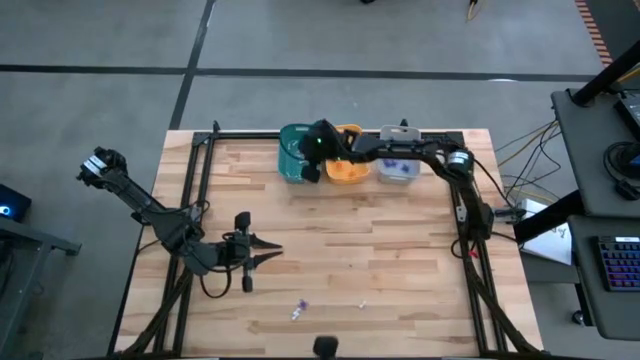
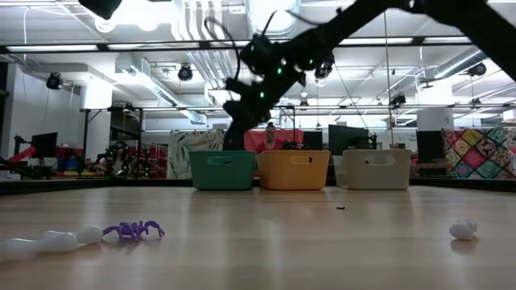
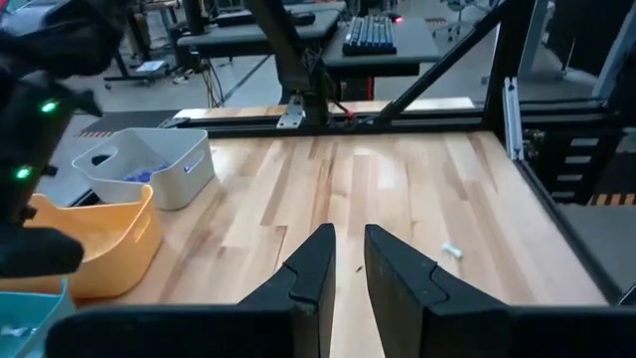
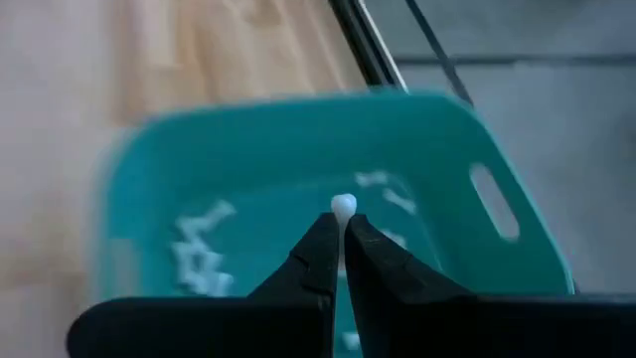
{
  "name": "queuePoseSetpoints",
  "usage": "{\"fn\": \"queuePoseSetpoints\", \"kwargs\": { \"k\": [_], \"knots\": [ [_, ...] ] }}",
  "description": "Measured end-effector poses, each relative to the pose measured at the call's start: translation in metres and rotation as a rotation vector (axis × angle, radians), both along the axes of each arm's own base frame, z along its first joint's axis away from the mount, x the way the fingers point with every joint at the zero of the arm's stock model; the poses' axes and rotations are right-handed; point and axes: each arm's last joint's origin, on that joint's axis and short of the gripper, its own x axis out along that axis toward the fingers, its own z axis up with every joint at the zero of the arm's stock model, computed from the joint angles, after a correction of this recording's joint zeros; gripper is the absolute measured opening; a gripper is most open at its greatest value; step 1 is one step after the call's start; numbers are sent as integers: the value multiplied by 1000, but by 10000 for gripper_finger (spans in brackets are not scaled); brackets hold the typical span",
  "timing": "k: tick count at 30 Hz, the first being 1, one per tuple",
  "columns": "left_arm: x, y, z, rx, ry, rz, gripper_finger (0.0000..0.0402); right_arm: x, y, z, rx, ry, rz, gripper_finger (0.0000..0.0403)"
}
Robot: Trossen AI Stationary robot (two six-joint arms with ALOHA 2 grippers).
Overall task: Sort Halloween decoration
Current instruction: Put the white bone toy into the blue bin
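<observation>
My right gripper (image 4: 341,227) hangs over the teal bin (image 4: 298,149) at the table's far edge, shut on a tiny white Halloween decoration (image 4: 343,207). Several white pieces lie in that bin. The orange bin (image 1: 345,168) and the grey bin (image 1: 398,168) stand to its right. My left gripper (image 3: 348,261) waits above the table's left part, open by a narrow gap, nothing between its fingers. On the near part of the table lie a purple spider (image 2: 133,231), a white piece beside it (image 2: 40,242) and another white piece (image 2: 463,230). My right gripper pinches the small white piece between its two fingertips, and the piece's rounded end (image 4: 343,205) sticks out just past them. The fingers slant down, coming from the table's right side. The piece is lifted clear, above the inside of the teal bin.
Black frame rails (image 1: 200,200) run along the table's left, far and right sides. The three bins stand side by side at the far edge (image 2: 293,169). A person (image 2: 270,137) shows behind the bins in the low view. Bare wood lies between the bins and the near trinkets.
</observation>
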Motion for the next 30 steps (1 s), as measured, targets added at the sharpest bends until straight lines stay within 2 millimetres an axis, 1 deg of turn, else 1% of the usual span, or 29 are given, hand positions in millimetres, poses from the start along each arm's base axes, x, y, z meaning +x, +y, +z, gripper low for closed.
{"fn": "queuePoseSetpoints", "kwargs": {
  "k": [3, 7, 9, 11, 14, 18, 21, 26, 30],
  "knots": [
    [0, 0, -2, 13, 10, 11, 41, 4, -21, -13, 25, 44, -41, 11],
    [1, 1, -3, 26, 10, 40, 41, 11, -37, -24, 75, 131, -72, 11],
    [1, 1, -4, 31, 12, 50, 41, 14, -42, -26, 101, 172, -86, 11],
    [1, 1, -4, 38, 17, 55, 41, 19, -44, -24, 113, 195, -89, 11],
    [1, 1, -5, 46, 19, 69, 41, 23, -45, -20, 121, 208, -84, 11],
    [0, 2, -5, 51, 18, 83, 41, 25, -44, -17, 130, 220, -79, 14],
    [0, 2, -5, 53, 22, 84, 41, 24, -44, -17, 138, 227, -82, 32],
    [0, 2, -5, 54, 23, 83, 41, 24, -44, -18, 161, 227, -102, 87],
    [0, 2, -5, 53, 22, 83, 41, 22, -43, -13, 165, 220, -108, 127]
  ]
}}
